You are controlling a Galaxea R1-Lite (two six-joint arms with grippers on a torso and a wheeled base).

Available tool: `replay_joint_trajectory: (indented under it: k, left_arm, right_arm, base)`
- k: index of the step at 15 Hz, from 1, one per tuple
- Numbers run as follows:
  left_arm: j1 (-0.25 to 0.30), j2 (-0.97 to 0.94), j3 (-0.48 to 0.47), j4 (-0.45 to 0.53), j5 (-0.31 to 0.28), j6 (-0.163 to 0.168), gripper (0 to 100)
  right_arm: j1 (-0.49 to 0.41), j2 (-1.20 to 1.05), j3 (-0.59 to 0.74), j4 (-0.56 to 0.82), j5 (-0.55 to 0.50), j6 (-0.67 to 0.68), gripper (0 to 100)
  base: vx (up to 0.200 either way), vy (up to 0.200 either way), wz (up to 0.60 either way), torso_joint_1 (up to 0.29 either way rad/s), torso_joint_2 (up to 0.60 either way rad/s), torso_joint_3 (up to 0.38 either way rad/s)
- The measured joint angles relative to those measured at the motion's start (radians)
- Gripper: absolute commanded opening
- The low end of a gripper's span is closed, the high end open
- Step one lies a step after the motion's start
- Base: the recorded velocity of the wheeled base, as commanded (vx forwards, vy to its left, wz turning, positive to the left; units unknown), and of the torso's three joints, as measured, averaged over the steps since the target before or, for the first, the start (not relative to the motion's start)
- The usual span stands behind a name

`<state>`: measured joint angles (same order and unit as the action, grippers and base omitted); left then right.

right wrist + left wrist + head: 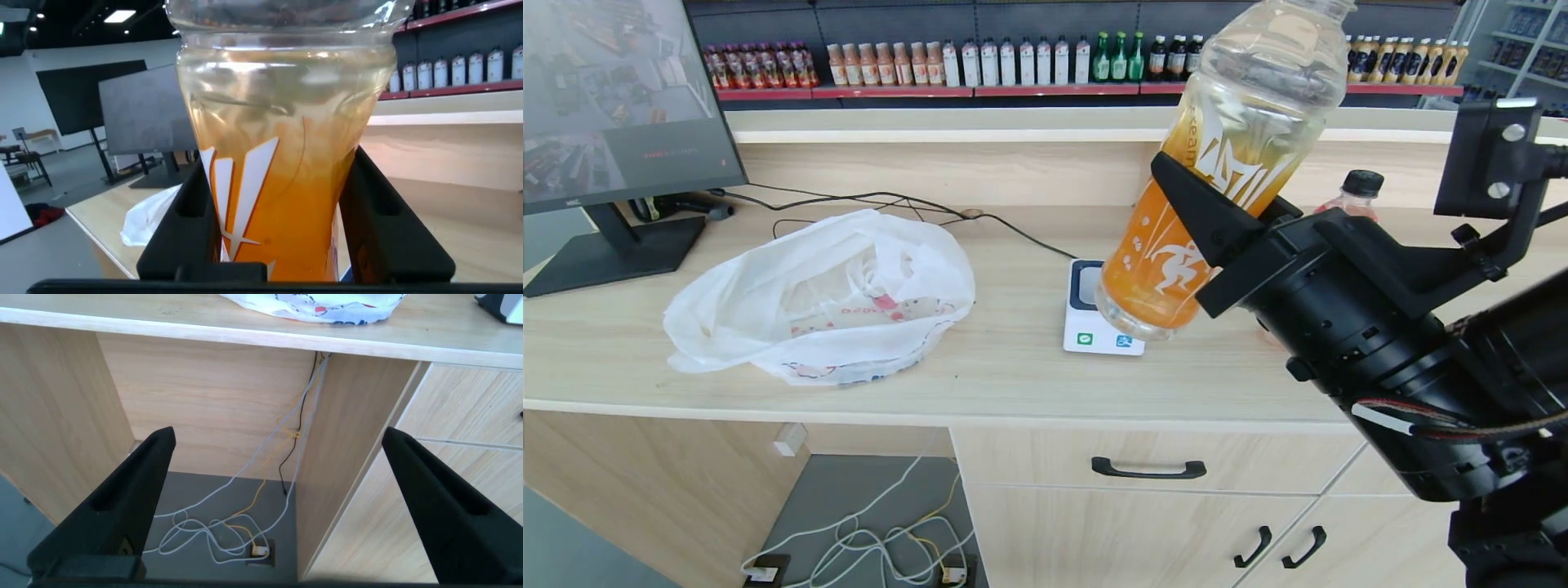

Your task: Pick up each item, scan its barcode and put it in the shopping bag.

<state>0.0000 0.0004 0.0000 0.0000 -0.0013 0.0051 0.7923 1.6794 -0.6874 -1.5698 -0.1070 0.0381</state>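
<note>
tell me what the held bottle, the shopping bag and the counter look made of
Bottle: clear glossy plastic, likely; its contents show through and lights glint on it.
Shopping bag: thin white plastic film, crumpled and semi-translucent.
Counter: pale wood-grain surface, matt; probably laminate, though solid wood can't be ruled out.

The right gripper [1229, 200] was raised and tilted, jaws clamped on the bottle [1241, 139]. The left gripper [278, 498] hung low, jaws wide apart.

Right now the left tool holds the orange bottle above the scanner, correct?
No. It is the right tool that holds the orange bottle above the scanner, as the head view shows. The left tool is open and empty.
</note>
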Motion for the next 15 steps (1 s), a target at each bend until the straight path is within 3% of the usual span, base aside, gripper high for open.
replay_joint_trajectory:
  k: [15]
  left_arm:
    - [0.0,0.0,0.0,0.0,0.0,-0.001,100]
  right_arm:
    - [-0.01,0.013,-0.009,0.001,0.0,0.001,0]
  base:
    - [0.0,0.2,0.0,0.002,0.0,0.003]
